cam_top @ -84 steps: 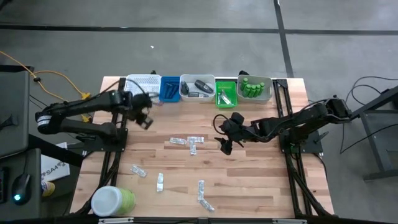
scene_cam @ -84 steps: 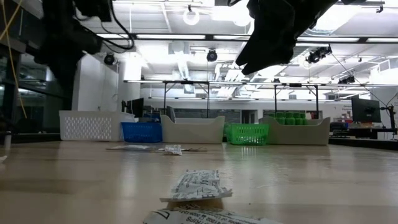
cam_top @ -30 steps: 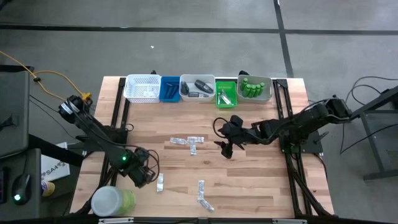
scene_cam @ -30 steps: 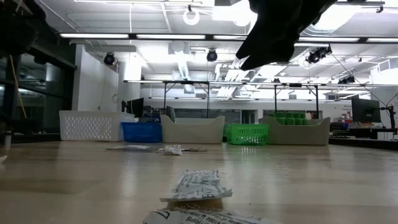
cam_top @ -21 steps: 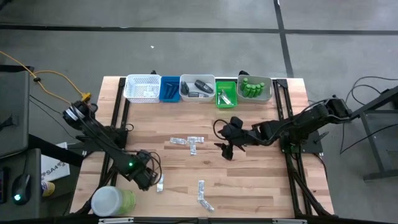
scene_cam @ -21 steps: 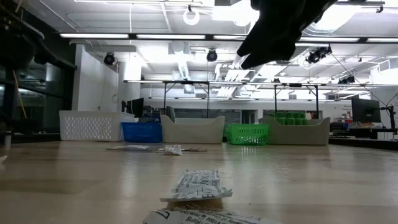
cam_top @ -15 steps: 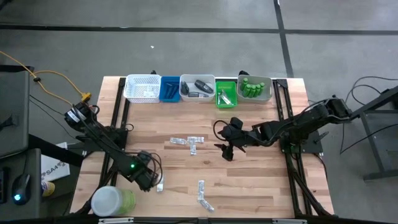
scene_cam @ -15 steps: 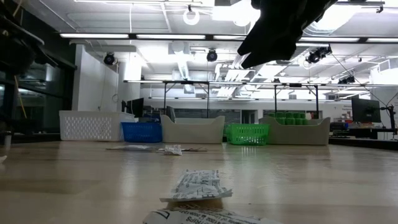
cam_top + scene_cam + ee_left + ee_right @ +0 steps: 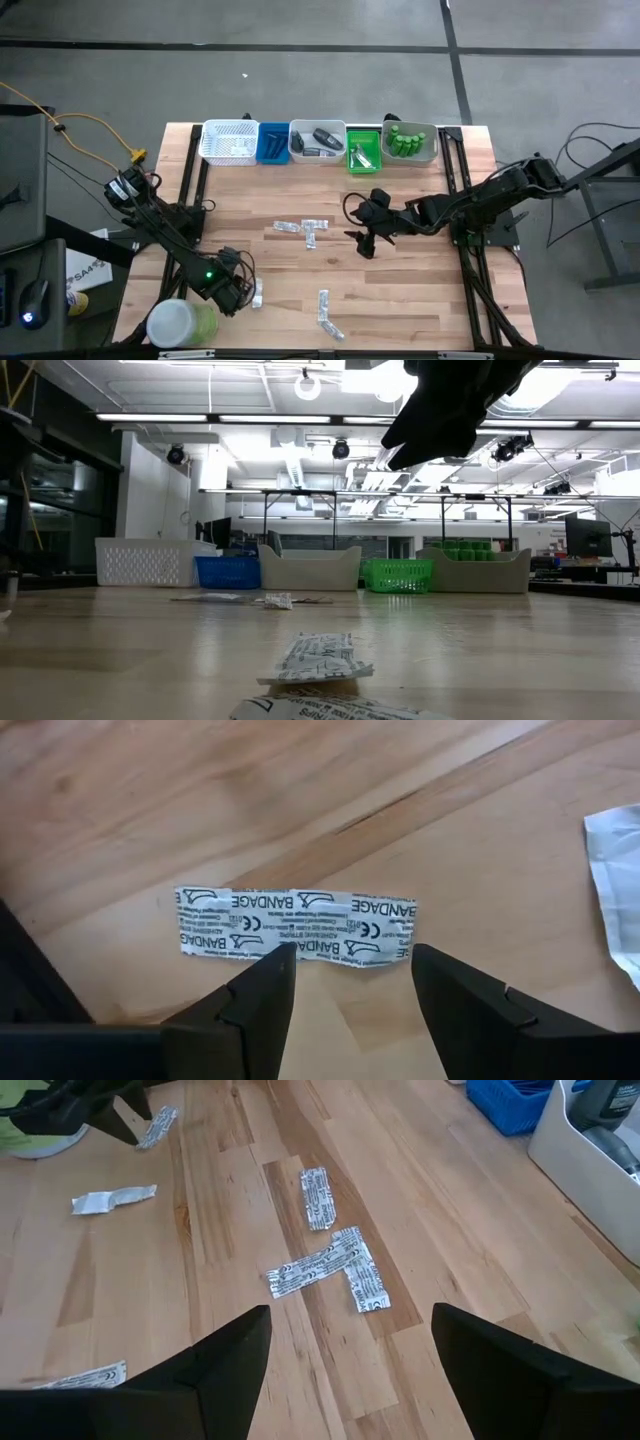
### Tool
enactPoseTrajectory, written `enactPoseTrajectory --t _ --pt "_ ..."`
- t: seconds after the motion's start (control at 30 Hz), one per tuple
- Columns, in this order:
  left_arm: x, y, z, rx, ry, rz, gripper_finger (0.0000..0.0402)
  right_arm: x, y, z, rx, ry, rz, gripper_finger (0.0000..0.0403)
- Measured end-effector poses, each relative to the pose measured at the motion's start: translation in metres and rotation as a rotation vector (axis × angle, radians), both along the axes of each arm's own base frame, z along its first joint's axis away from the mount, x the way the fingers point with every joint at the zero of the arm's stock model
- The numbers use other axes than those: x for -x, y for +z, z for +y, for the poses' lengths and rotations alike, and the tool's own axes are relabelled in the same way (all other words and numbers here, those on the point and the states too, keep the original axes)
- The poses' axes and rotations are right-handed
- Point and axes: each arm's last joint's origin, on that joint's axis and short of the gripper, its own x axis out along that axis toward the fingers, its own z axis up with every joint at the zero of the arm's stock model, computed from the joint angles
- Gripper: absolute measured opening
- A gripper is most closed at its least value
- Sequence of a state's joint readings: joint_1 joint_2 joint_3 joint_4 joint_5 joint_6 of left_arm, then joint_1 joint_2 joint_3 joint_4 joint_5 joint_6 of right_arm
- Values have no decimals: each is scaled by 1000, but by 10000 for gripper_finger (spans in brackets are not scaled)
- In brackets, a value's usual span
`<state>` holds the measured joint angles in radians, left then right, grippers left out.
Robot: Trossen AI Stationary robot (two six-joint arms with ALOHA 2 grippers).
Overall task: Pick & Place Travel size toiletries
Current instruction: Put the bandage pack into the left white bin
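The travel size toiletries in reach are flat silvery sachets. One printed sachet [image 9: 295, 925] lies flat on the wood near the table's near left corner. My left gripper [image 9: 350, 970] points down over it, open, with its fingertips above the sachet's long edge. In the high view this gripper [image 9: 232, 292] hides that sachet, and a white sachet [image 9: 257, 292] lies just beside it. My right gripper [image 9: 365, 238] hangs open above the middle of the table, beside a cluster of sachets [image 9: 303, 228]. Green bottles [image 9: 408, 140] stand in a tray at the far edge.
A row of trays lines the far edge: white basket [image 9: 229, 142], blue [image 9: 272, 142], pale [image 9: 317, 142], green [image 9: 363, 150]. A big green jar with a white lid [image 9: 180, 322] stands at the near left corner, close to my left arm. Two more sachets [image 9: 325, 310] lie near the front.
My left gripper has gone down and a long way toward the table's near edge, closing in on the sachet beside the jar, and has stayed open. The sachets have not moved.
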<state>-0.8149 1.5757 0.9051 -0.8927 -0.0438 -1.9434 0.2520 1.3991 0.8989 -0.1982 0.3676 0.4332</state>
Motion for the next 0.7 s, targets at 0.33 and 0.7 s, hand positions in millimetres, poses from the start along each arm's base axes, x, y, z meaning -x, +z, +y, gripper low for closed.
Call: enactPoseTrajectory --t 0.33,0.7 --pt "1 -7 3 -3 14 -17 198 0 0 1 0 2 0 270" --pt "7 -22 7 55 45 6 182 0 0 1 0 3 -1 270"
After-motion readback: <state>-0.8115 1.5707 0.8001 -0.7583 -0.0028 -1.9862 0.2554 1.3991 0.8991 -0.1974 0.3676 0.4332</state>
